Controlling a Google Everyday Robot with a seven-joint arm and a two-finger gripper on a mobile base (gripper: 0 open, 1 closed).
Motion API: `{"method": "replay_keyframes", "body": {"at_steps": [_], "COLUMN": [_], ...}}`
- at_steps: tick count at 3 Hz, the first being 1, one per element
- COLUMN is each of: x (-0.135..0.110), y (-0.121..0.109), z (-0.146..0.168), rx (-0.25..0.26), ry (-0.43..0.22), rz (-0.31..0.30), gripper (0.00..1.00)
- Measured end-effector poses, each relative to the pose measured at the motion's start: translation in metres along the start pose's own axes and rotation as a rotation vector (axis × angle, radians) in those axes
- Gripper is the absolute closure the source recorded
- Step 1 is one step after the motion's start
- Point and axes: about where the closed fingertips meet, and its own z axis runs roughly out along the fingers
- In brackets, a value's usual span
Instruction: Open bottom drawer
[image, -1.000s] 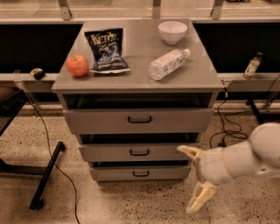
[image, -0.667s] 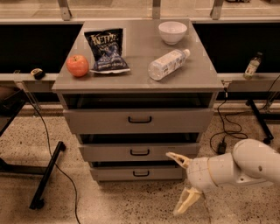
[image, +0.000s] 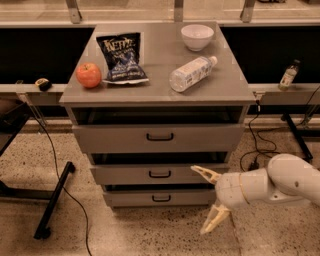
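The grey cabinet (image: 235, 92) has three drawer fronts. The bottom drawer (image: 135, 198) is the slimmest one, near the floor, with a small black bar handle (image: 161, 198). It looks closed or nearly so. My gripper (image: 206, 200) is open, with two cream fingers spread wide, one (image: 204, 173) near the middle drawer's right part, the other (image: 214, 220) lower by the floor. It is to the right of the bottom drawer's handle, in front of the cabinet's right side, holding nothing.
On the cabinet top lie an apple (image: 88, 75), a chip bag (image: 121, 57), a white bowl (image: 197, 36) and a plastic bottle (image: 191, 73). Black cables (image: 60, 185) and a stand leg run over the floor at left. A small bottle (image: 287, 75) stands on the right ledge.
My gripper and arm have moved left across the floor area, closer to the cabinet's lower right front. The drawers have not moved.
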Motion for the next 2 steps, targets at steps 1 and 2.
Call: {"method": "replay_keyframes", "body": {"at_steps": [1,2], "x": [0.044,0.104], "y": [0.002,0.023], "z": [0.034,0.075], "rx": [0.007,0.048], "ry": [0.039,0.105], "rz": [0.03,0.133], "gripper": [0.0,0.0]}}
